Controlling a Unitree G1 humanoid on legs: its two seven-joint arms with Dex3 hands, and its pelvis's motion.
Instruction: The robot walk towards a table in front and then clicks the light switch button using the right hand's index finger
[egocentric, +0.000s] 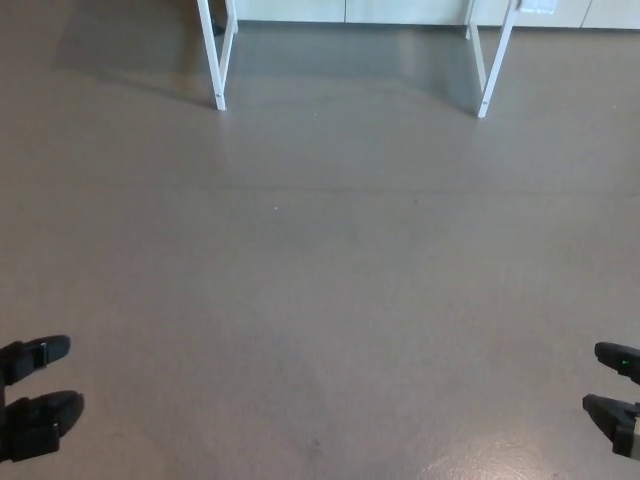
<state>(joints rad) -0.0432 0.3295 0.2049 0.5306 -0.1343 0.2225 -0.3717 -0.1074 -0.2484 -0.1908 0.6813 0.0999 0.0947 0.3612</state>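
Note:
Only the white legs of the table show at the top of the head view, a left pair (216, 55) and a right pair (490, 60); its top is out of frame, and a small white plate shows by the right pair. My left hand (32, 395) sits at the bottom left edge, fingers apart and holding nothing. My right hand (618, 395) peeks in at the bottom right edge, fingers also apart and empty. Both hands hang low, far from the table.
Grey-brown floor (320, 280) stretches between me and the table legs. A pale wall base or cabinet fronts (345, 10) run along the top edge behind the table.

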